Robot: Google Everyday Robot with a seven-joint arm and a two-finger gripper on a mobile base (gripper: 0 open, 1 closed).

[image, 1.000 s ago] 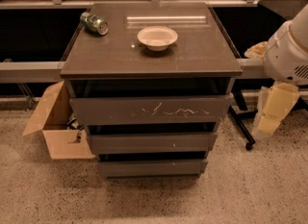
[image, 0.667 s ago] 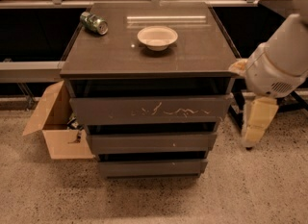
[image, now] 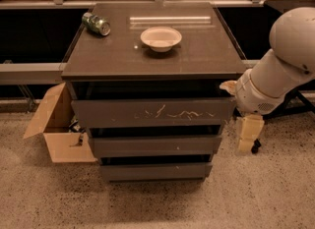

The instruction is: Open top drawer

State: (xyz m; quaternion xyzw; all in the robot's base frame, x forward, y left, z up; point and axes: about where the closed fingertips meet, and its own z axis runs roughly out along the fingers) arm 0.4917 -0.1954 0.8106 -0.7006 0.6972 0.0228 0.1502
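The top drawer is the widest dark grey-brown front of the cabinet, with pale squiggly scratches across its middle and right. It sits under the cabinet top with a dark gap above it. My white arm reaches in from the upper right, and its wrist is close to the drawer's right end. My pale gripper hangs down just right of the cabinet, beside and a little below the drawer's right edge, apart from the front.
A white bowl and a lying green can rest on the cabinet top. Two narrower drawer fronts sit below the top drawer. An open cardboard box stands on the floor at left. A black wheeled stand is behind my arm.
My arm has swung left toward the cabinet's right side, bringing the gripper closer to the top drawer's right end. The drawer has not moved.
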